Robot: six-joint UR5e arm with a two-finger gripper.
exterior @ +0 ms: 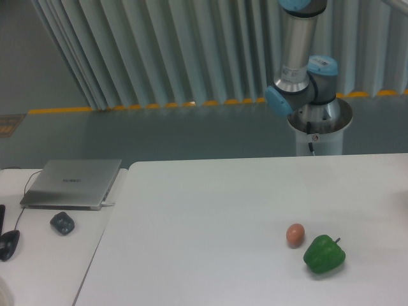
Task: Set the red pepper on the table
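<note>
**Red pepper and claw both out of frame; placement not yet shown**

I see the large white smooth-topped table [210, 217] carrying only a glossy green bell pepper [324, 254] and a small brownish egg [294, 234], just beside each other near its front right corner. The red pepper appears nowhere on it, so I judge the placement still undone. Only the grey-and-blue arm [299, 70] shows, behind the far edge; its claw lies outside the view, so I cannot tell its state, what it holds, or how pepper and claw relate.
</note>
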